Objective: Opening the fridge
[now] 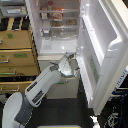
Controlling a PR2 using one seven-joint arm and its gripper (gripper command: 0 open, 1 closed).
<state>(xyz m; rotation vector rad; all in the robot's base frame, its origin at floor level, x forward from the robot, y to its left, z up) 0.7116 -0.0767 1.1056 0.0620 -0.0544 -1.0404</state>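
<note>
The fridge (55, 47) is white all through, its swung-out door (102, 50) on the right of the frame white as well with pale shelf rails, and small red and orange patches show among the things on the upper shelves. At the left of the frame the wooden cabinet (17, 55) is tan with pale handles and green labels. From the lower left the robot arm (42, 87) is light grey with darker grey joints, ending in a grey pincer (71, 64), over a near-black floor (70, 112).
</note>
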